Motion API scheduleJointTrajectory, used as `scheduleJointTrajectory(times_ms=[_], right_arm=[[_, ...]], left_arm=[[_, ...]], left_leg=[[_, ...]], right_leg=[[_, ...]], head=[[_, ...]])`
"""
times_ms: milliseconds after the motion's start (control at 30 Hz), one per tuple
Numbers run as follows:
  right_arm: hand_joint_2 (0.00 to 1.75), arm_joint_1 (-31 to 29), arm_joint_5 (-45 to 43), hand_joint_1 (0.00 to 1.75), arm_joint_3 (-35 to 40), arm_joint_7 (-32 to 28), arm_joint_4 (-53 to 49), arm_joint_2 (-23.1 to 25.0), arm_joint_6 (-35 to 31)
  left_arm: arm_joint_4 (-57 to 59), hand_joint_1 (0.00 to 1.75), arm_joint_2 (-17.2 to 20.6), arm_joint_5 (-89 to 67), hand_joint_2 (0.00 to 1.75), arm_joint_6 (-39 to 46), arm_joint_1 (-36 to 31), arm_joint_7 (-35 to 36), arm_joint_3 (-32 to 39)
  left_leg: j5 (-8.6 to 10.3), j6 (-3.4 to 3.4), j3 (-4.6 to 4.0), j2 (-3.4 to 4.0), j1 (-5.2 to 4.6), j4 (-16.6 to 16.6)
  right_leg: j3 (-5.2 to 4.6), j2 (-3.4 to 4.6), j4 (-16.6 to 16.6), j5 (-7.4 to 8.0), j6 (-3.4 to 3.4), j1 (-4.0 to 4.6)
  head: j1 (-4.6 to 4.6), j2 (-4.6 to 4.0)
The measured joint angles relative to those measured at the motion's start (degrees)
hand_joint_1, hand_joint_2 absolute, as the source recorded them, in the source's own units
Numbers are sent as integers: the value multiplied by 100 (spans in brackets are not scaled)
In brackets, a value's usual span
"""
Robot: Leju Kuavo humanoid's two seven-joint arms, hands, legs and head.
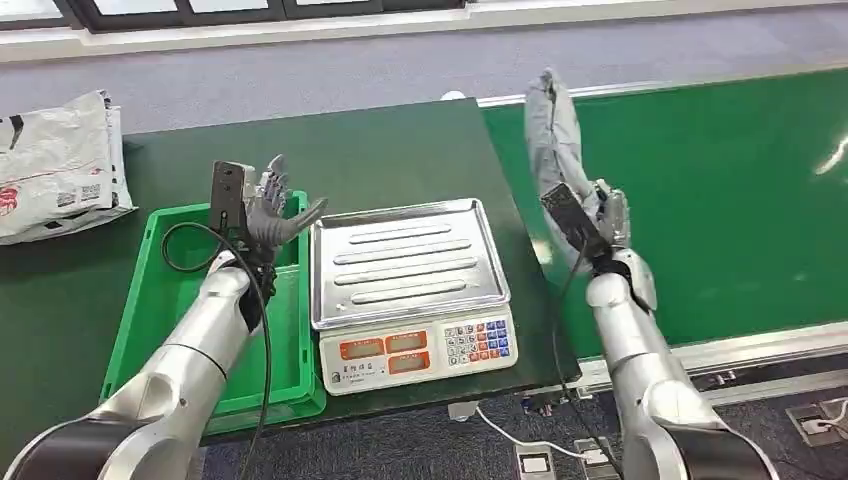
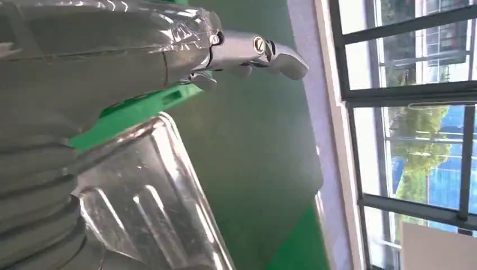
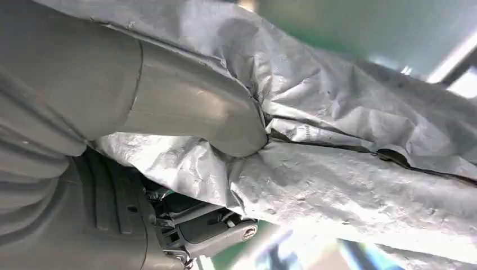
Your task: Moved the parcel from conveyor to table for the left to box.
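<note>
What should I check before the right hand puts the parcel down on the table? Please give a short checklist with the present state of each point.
1. Right hand grips the parcel: ok, the thumb presses into the grey bag in the right wrist view.
2. Parcel is clear of the conveyor: ok, it is held upright above the belt edge.
3. Scale tray is free: ok, nothing lies on it.
4. Left hand is free to take over: ok, it holds nothing, fingers apart.
5. Left hand is out of the path: cannot tell, it hovers over the bin close beside the scale.
</note>
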Motion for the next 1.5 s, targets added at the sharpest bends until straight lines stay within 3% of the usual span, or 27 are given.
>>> scheduleJointTrajectory(times_ms=[233,667,1067,1500], right_arm=[[175,-281,-122,175,0,-24,615,399,202],[175,-775,-502,175,158,-190,1202,1154,1497],[175,-1331,-928,175,590,-461,1152,1276,1447],[175,-2120,-1434,175,1185,151,911,1272,1423]], left_arm=[[2,0,-68,-2,175,-6,-88,17,0],[48,0,-116,35,175,7,-240,31,0],[136,0,-114,107,175,85,-284,33,0],[190,0,-111,129,175,173,-307,20,0]], left_leg=[[1,-3,-3,-7,1,-4],[4,-12,-3,19,1,-4],[7,-15,-6,13,3,-4],[7,-15,-6,13,4,-4]], right_leg=[[-1,-8,2,-3,-2,0],[-15,16,4,5,-13,9],[-14,13,5,7,-13,3],[-16,13,5,7,-14,4]], head=[[0,0],[0,0],[0,0],[0,0]])
